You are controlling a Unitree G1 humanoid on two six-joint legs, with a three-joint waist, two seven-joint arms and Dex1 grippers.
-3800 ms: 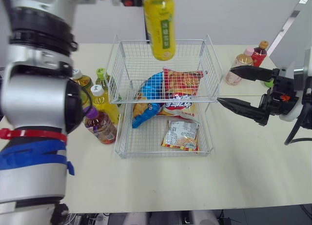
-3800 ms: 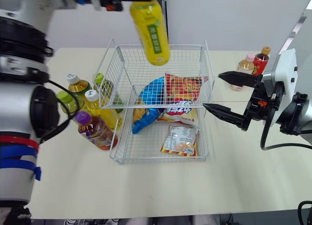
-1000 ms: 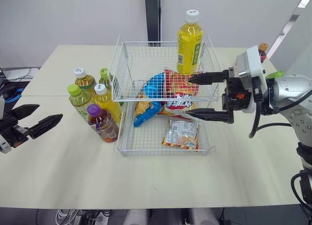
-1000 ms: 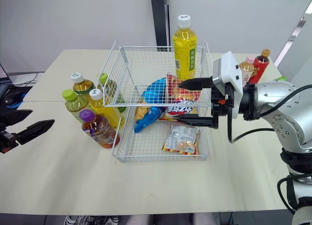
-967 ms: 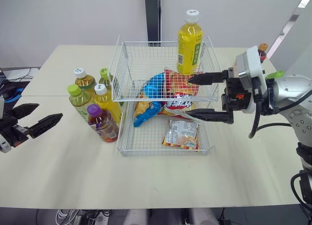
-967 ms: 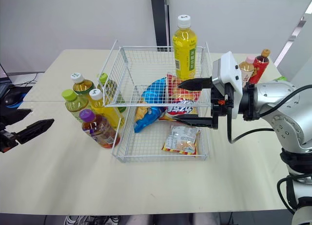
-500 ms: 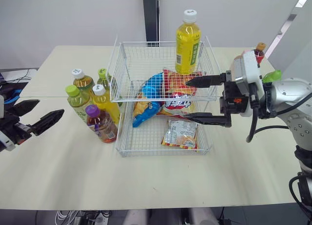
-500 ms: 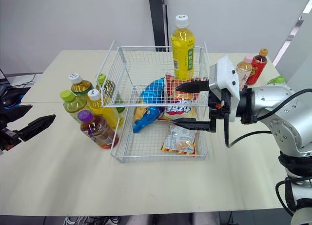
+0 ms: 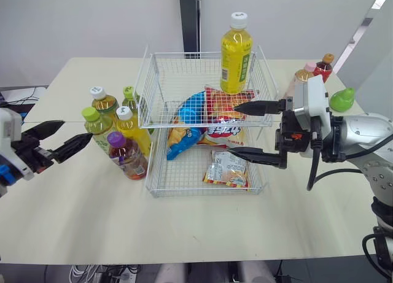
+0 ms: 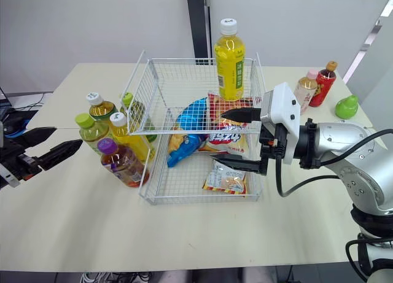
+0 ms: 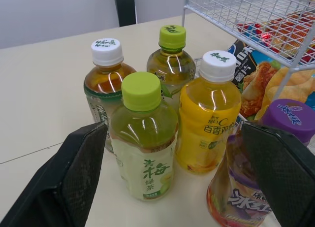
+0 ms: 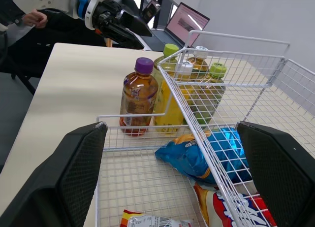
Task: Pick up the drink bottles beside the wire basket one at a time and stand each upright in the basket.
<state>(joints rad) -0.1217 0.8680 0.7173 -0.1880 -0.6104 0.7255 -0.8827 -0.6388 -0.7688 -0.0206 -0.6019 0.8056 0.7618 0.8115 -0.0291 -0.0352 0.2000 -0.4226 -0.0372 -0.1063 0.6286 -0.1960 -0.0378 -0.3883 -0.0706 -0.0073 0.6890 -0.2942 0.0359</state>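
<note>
On the table [image 9: 184,228]: a pale top with everything below standing on it.
Basket [image 9: 207,193]: white wire, mid-table, holding snack bags and one bottle.
Right gripper [image 9: 233,128]: fingers spread wide and empty, reaching in from the basket's right side. The upper finger is over the red bag and the lower finger is above the small packet.
Left gripper [image 9: 77,130]: fingers spread and empty, low over the table just left of the bottle group, pointing toward it.
Tall yellow bottle [image 9: 236,53]: upright in the basket's far right corner, white cap on.
Bottle group [image 9: 116,132]: five bottles standing packed together on the table, against the basket's left side.
Group members: lime-capped green tea [image 11: 143,138], white-capped yellow drink [image 11: 209,118], purple-capped bottle [image 11: 288,121], white-capped brown tea [image 11: 106,74], green-capped bottle [image 11: 171,59].
Snack bags: blue bag [image 9: 187,126] and red bag [image 9: 226,108] side by side mid-basket, small packet [image 9: 227,168] in the near part.
Far bottles: pink-capped bottle [image 10: 305,86] and red bottle [image 10: 323,80], upright and touching, on the table right of the basket.
Green pear-shaped thing [image 10: 347,106]: on the table, right of those two.
</note>
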